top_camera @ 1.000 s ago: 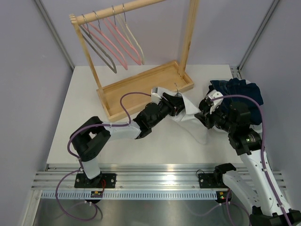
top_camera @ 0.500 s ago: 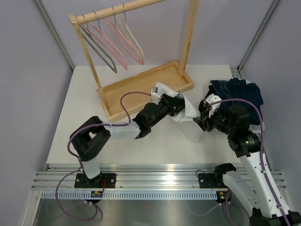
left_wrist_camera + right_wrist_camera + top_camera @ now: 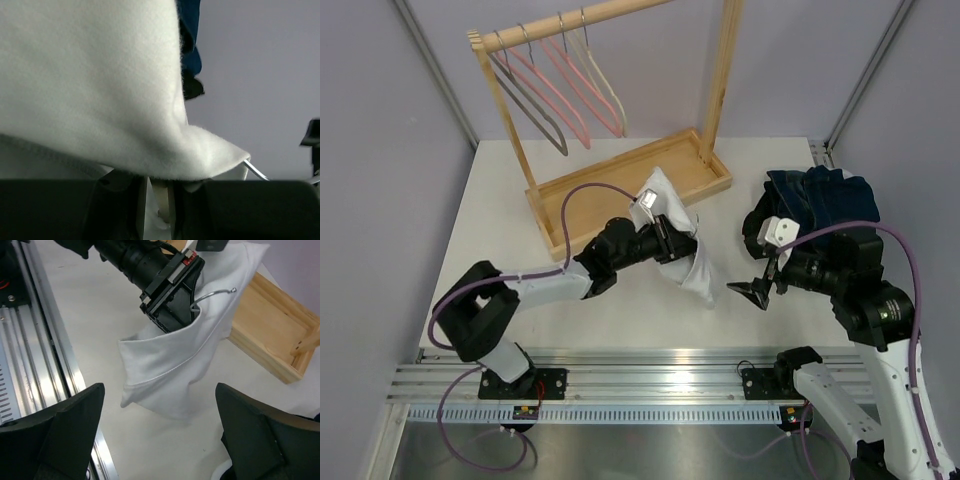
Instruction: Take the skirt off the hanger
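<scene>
- Top view: white worktop (image 3: 500, 230), pale lilac walls, a wooden rack (image 3: 620, 185) with hangers (image 3: 560, 95) at the back, blue clothes (image 3: 825, 195) at right. The left end effector (image 3: 665, 240) is clamped on the white skirt (image 3: 688, 268) just before the rack. The right end effector (image 3: 752, 291) gapes wide, empty, near the skirt.
- Left wrist: the skirt fills most of the view, with a wire hanger hook (image 3: 256, 170) poking out at right.
- Right wrist: its fingers (image 3: 70, 425) are spread wide, apart from the skirt and hook ahead.

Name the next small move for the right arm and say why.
Probably bring the open right gripper to the lower edge of the white skirt and pinch it: the left gripper holds the top up, with the hanger hook poking out.
</scene>
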`<act>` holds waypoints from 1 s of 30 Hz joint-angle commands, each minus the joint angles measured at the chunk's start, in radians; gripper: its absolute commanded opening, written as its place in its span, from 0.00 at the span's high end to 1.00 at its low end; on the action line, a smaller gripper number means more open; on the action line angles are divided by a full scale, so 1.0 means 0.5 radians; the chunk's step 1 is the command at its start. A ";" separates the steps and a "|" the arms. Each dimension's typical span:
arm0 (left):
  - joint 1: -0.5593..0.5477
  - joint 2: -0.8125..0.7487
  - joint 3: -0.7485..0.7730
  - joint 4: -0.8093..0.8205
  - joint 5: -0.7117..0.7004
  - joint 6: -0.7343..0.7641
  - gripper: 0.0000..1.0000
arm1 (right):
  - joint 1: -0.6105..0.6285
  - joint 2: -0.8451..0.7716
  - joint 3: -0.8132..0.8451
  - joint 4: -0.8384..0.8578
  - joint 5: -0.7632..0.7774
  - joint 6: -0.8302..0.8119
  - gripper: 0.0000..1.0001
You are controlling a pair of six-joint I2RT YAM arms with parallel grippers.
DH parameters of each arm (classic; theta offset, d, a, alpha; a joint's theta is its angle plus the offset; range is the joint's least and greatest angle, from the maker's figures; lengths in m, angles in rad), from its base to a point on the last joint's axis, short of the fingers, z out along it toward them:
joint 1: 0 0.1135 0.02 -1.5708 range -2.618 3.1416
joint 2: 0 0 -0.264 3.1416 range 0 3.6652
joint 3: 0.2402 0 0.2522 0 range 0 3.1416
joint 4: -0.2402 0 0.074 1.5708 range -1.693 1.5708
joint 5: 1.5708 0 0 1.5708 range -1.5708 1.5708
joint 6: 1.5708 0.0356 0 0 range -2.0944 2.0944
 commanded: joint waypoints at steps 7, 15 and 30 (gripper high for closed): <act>-0.099 -0.622 0.036 -1.174 0.347 1.611 1.00 | 0.011 0.247 0.032 -0.050 -0.373 -0.013 0.01; -0.189 -0.837 -0.035 -1.552 0.233 1.932 1.00 | 0.011 0.514 0.078 0.659 -0.401 0.959 0.05; -0.302 -0.742 0.088 -1.877 0.509 2.079 1.00 | 0.078 0.896 0.659 -0.417 -0.745 -0.729 0.02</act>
